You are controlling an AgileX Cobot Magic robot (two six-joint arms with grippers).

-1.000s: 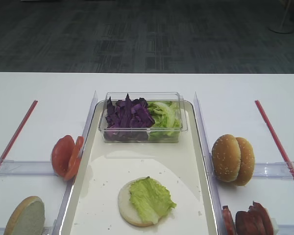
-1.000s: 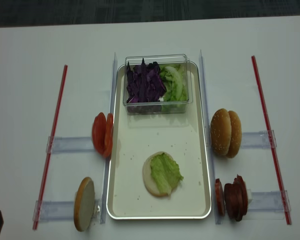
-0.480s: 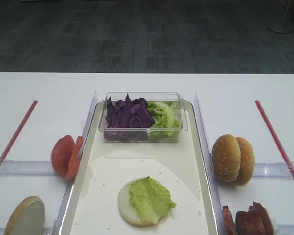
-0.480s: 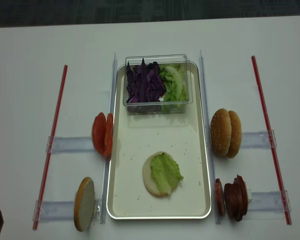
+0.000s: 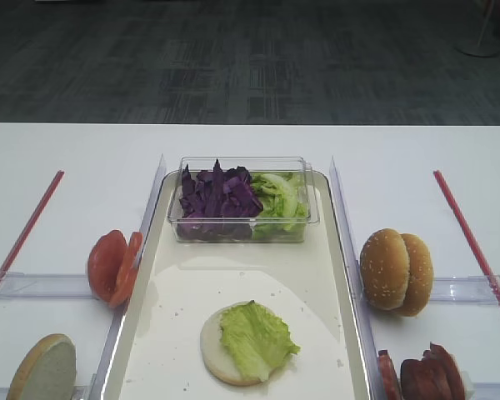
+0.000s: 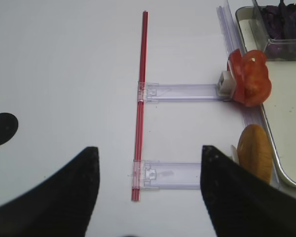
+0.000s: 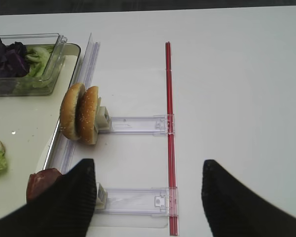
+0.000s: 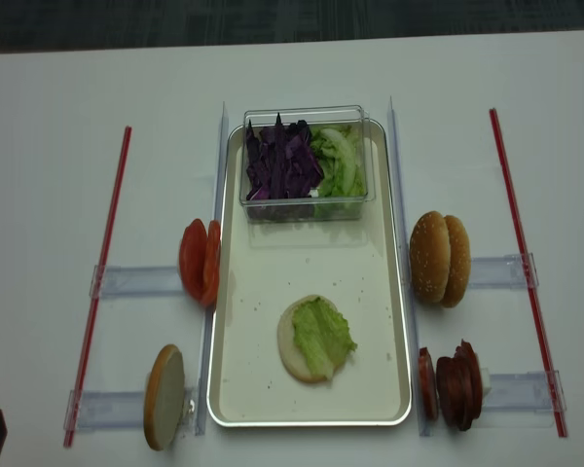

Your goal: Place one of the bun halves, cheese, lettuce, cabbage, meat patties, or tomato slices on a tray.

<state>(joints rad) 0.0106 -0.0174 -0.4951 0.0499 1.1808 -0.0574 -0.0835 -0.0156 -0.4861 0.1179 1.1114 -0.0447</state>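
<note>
Exterior high: tray [image 5: 162, 333] bearing bun half [image 5: 212, 354] topped with lettuce [image 5: 254, 337]; clear tub [image 5: 243, 200] of cabbage at far end. Risk judged: next layer knocking the lettuce askew.

Right wrist: right gripper [image 7: 145, 197] spread wide, empty, above meat patties [image 7: 42, 180]; standing buns [image 7: 80, 114] near, liable to topple if brushed.

Left wrist: left gripper [image 6: 148, 197] likewise parted, empty; tomato slices [image 6: 249, 84] and bun slice [image 6: 255, 150] upright beside tray rim, red strip [image 6: 140, 98] between.

Realsense high: no arm over tray.

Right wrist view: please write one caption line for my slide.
Open end effector above the table, with buns and meat slices standing beside the tray.
</note>
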